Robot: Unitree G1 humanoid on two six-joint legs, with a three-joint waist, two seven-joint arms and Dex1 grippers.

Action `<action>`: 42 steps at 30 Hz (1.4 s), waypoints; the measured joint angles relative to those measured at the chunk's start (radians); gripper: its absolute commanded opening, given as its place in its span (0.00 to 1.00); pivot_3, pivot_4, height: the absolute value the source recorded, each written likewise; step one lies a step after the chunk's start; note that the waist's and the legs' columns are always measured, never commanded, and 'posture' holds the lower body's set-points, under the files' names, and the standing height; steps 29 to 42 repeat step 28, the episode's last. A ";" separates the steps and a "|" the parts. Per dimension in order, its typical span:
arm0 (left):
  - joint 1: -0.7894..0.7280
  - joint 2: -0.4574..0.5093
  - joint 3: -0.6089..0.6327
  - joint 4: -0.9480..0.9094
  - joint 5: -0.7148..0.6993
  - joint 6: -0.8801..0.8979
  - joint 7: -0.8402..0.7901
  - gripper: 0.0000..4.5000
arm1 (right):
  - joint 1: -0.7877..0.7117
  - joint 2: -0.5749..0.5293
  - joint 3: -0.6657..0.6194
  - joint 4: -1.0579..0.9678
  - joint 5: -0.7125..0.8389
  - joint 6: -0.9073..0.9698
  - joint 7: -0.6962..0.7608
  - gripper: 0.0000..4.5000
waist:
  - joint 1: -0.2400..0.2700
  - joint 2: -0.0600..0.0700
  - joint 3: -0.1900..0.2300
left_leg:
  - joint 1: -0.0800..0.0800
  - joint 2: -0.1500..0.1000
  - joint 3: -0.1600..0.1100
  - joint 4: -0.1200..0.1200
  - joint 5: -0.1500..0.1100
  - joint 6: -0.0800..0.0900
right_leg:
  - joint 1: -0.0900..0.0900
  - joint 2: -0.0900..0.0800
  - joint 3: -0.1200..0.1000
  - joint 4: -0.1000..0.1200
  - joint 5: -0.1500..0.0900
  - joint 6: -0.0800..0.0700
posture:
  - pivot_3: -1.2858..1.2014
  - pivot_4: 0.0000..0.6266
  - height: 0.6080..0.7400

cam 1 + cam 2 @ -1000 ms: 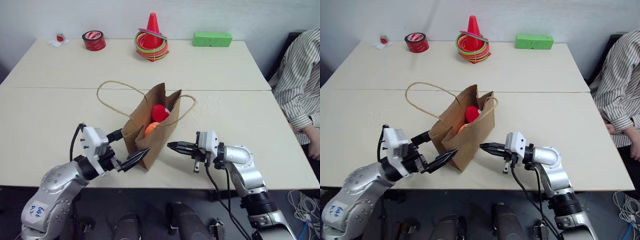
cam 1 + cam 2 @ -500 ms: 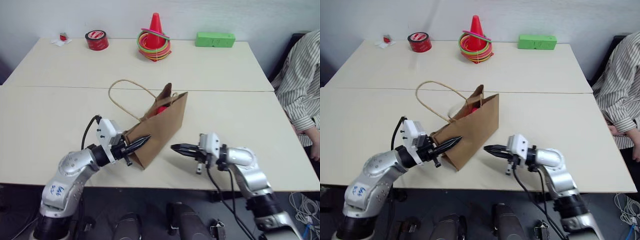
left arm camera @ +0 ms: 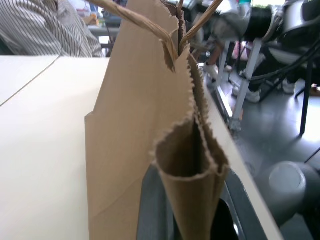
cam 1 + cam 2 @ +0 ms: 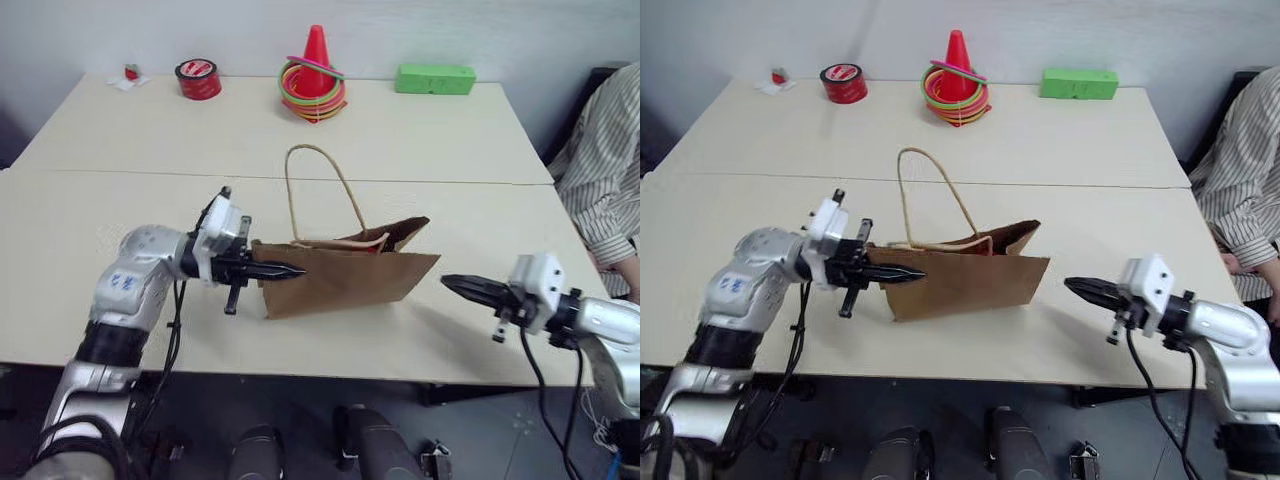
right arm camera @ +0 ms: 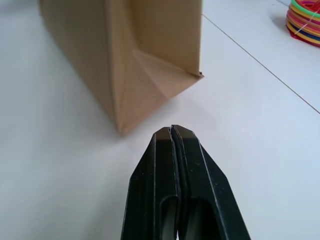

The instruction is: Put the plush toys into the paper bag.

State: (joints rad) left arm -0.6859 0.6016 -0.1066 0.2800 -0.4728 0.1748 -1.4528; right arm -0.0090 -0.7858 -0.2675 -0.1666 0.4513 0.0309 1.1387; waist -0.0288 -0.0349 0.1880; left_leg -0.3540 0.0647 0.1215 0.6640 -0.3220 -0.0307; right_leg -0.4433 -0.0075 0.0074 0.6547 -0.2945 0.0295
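Wide pale tabletop (image 4: 450, 130), with the paper bag (image 4: 345, 280) near its front edge — upright, mouth facing up, one looped string handle standing up above it. Mouth pressed nearly flat, with just a sliver of red at the opening (image 4: 372, 246), most likely the red plush toy; no sign of the orange one, presumably deeper inside the bag, though that cannot be confirmed. No plush toy loose anywhere on the tabletop, so the loading part looks done.

Left hand (image 4: 292, 271) clenched on the bag's end, a fold of brown paper pinched between the black fingers in the left wrist view. Right hand (image 4: 462, 286) closed on nothing, well apart from the bag's right end, hovering over bare tabletop.

Remaining, at a guess — little more than letting go.

Farther back, untouched: green block (image 4: 434, 78), ringed cone (image 4: 316, 65), red tape roll (image 4: 198, 78).
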 measured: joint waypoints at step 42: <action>0.712 0.292 0.608 -0.334 0.062 -0.083 0.236 1.00 | -0.153 -0.134 -0.055 0.237 0.089 -0.078 0.282 0.99 | 0.000 0.000 0.000 | 0.002 0.005 0.001 0.000 -0.004 0.007 | 0.000 -0.004 -0.001 0.001 -0.001 -0.001 | 0.52 0.24 1.00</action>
